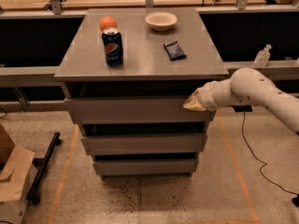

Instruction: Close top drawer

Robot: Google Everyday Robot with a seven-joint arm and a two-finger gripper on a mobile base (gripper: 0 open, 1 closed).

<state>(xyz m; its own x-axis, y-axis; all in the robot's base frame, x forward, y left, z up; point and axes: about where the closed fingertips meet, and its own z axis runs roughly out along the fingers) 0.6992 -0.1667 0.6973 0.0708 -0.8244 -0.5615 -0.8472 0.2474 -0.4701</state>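
Note:
The top drawer (135, 110) is a wide grey drawer with a flat handle-less front, standing pulled out a little past the tabletop's front edge, with a dark gap above it. My gripper (192, 103) on the white arm (252, 90) comes in from the right and rests against the drawer front's upper right corner.
On the grey tabletop (140, 59) stand a Pepsi can (112, 47), an orange (108, 23), a white bowl (161, 20) and a dark snack packet (174, 50). Two lower drawers (144, 143) sit below. A cardboard box (11, 171) lies on the floor at left. A cable (250, 157) runs on the right.

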